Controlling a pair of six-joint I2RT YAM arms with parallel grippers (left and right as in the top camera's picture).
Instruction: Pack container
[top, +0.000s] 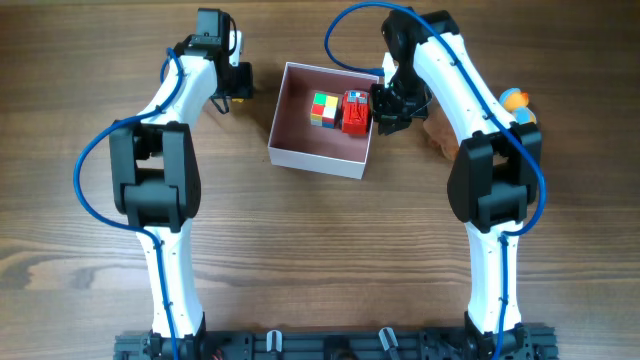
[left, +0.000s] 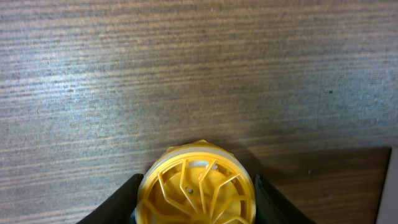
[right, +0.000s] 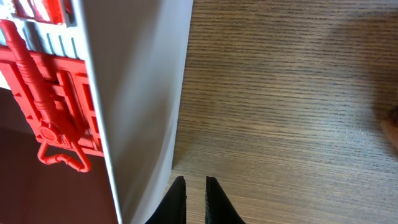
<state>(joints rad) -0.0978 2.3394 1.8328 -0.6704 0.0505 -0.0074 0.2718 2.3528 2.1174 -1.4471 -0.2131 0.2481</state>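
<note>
The container (top: 316, 160) stands at the table's middle back, with white walls and a pink floor. A multicoloured cube (top: 323, 109) and a red plastic toy (top: 355, 112) lie in its right half. My left gripper (top: 238, 84) is left of the container, over the table. In the left wrist view it (left: 198, 205) is shut on a round yellow spoked toy (left: 198, 183). My right gripper (top: 388, 108) is just outside the container's right wall. In the right wrist view its fingers (right: 196, 199) are together and empty beside the wall (right: 143, 93), with the red toy (right: 50, 93) beyond.
An orange and blue toy (top: 516, 102) lies at the far right behind my right arm. A brownish object (top: 438, 136) lies by that arm, and its edge shows in the right wrist view (right: 392, 127).
</note>
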